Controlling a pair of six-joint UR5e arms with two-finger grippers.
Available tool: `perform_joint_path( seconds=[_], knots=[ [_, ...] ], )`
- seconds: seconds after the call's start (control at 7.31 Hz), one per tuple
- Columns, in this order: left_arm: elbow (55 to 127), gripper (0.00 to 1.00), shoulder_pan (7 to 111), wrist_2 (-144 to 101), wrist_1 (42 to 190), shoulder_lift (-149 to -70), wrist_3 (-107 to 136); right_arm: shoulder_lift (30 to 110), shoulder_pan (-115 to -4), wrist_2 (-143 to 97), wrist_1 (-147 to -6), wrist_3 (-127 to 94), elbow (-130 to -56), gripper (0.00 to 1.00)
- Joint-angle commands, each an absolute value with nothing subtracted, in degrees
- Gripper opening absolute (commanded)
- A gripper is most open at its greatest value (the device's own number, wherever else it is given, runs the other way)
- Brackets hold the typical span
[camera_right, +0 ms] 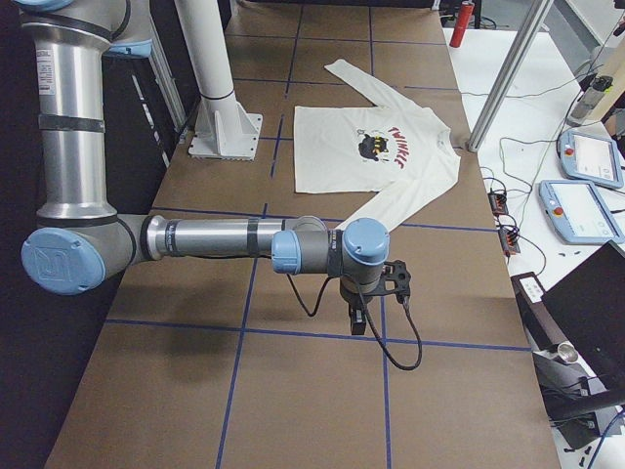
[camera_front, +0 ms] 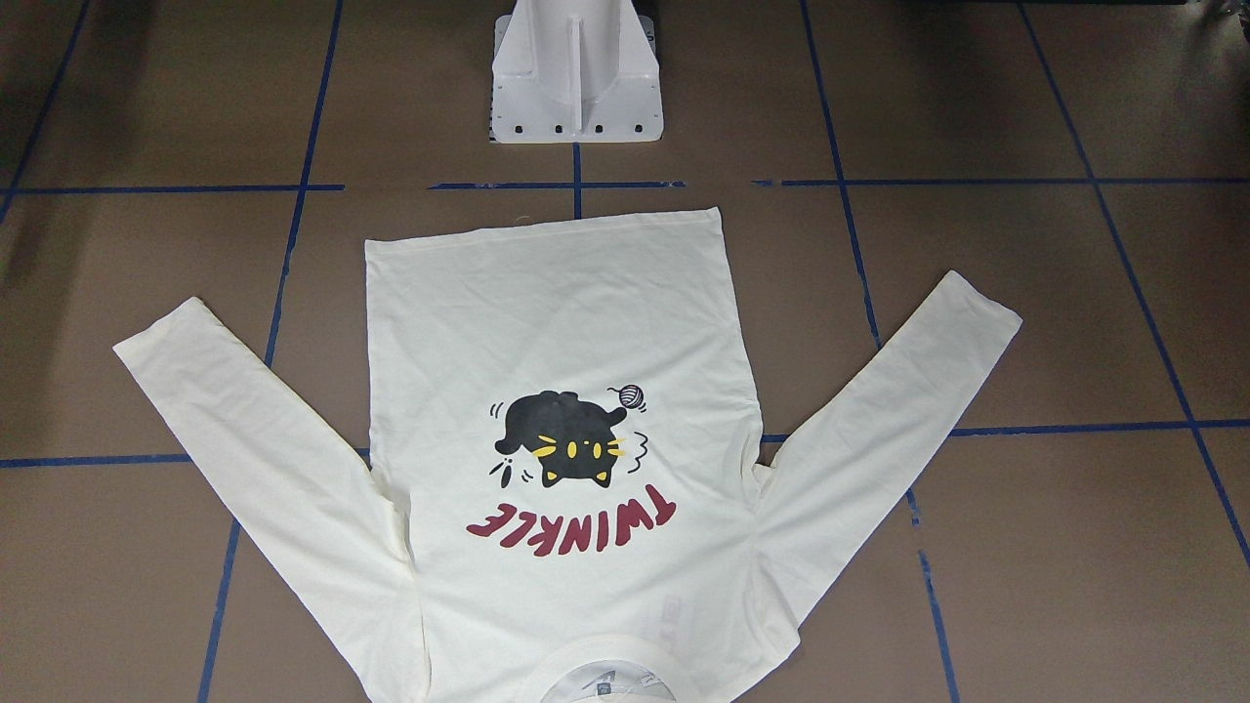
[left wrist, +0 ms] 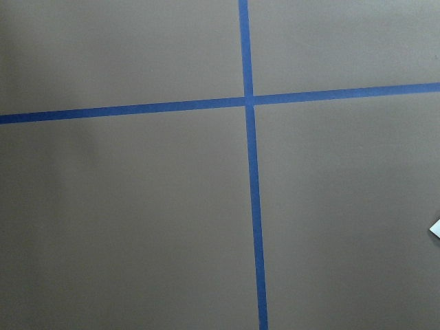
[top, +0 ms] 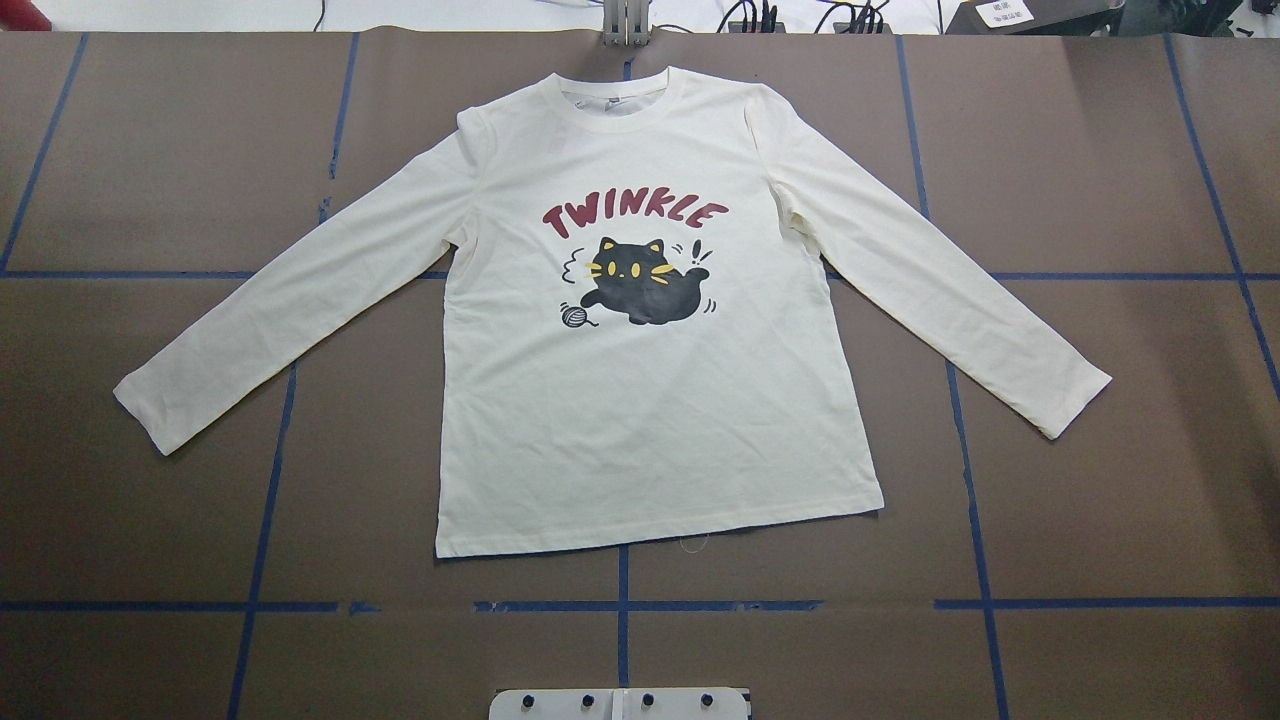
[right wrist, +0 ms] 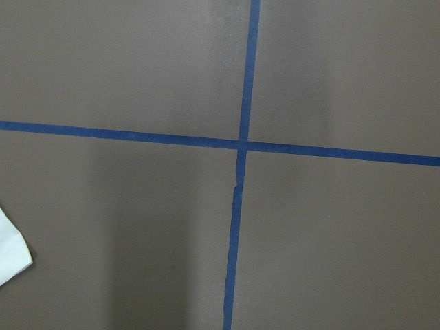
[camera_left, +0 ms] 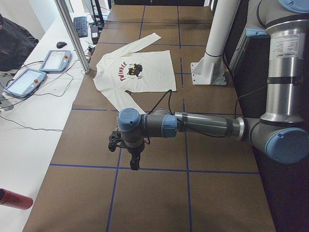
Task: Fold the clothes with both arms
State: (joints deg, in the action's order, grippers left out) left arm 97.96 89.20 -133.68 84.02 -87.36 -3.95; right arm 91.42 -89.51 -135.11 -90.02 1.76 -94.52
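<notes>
Here, shirt (top: 650, 420) flat print-up, left hand (camera_left: 134, 166), right hand (camera_right: 358, 323) well apart from it, opening impossible to tell

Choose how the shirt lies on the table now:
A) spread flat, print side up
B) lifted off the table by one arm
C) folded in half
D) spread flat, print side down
A: the shirt lies flat and unfolded on the table, with its cat print facing up.
</notes>
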Motion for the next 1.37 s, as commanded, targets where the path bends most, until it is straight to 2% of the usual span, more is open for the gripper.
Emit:
perform_joint_path(
  seconds=[0.0,0.41,0.68,0.82,1.09,1.23],
  knots=[
    [98.26,1.00,89.21,-133.68,84.11,-87.36,-3.96,91.32,-89.56,-135.61,-90.09,1.06,-95.09,1.00],
    [100.90,1.00,89.12,-133.77,85.33,-89.29,-3.87,89.05,-86.42,-135.70,-86.84,0.70,-97.20,1.00],
    [99.33,1.00,88.33,-133.77,93.47,-89.39,-3.60,87.10,-80.47,-137.71,-85.70,-1.38,-96.60,1.00],
    [98.79,1.00,88.33,-135.34,95.60,-88.78,-3.52,87.45,-75.20,-137.29,-78.82,-16.63,-97.72,1.00],
    [96.26,1.00,88.33,-139.48,96.33,-89.81,-2.99,92.42,-59.67,-126.09,-52.34,-49.00,-97.21,1.00],
    [95.81,1.00,88.33,-139.48,96.50,-90.61,2.49,94.72,-56.81,-125.25,-45.51,-53.65,-95.81,1.00]
  ],
)
